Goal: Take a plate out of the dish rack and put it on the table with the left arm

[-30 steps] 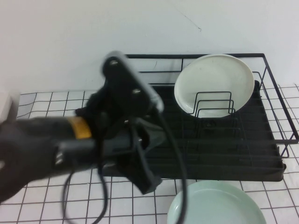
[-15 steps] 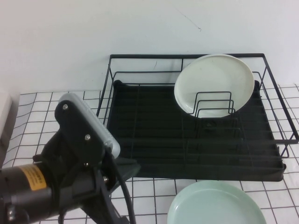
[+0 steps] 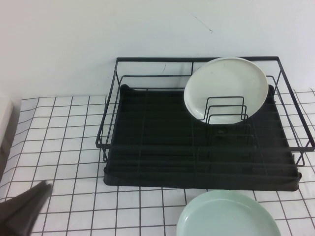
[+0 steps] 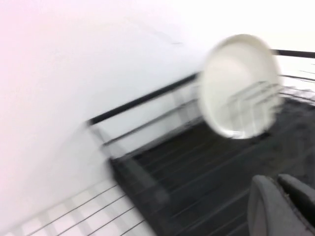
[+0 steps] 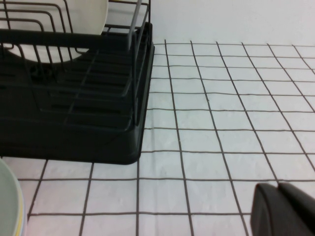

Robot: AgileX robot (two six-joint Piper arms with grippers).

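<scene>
Now plate (image 3: 229,216) flat on table (image 3: 64,123), left gripper (image 3: 22,209) well apart, right gripper (image 5: 285,209) beside rack (image 3: 197,147), grip unclear.

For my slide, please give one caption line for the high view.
Mint plate lies on the table before the dish rack; left claw at near-left corner, right claw unseen.

A mint-green plate (image 3: 229,216) is seen on the white, black-gridded bench (image 3: 64,128) — the dish rack (image 3: 147,147) is black, its plate (image 3: 226,88) cream-white.

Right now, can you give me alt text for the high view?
A mint-green plate lies flat on the gridded table in front of the black dish rack, where a cream plate stands. The left arm shows only at the near-left corner.
</scene>
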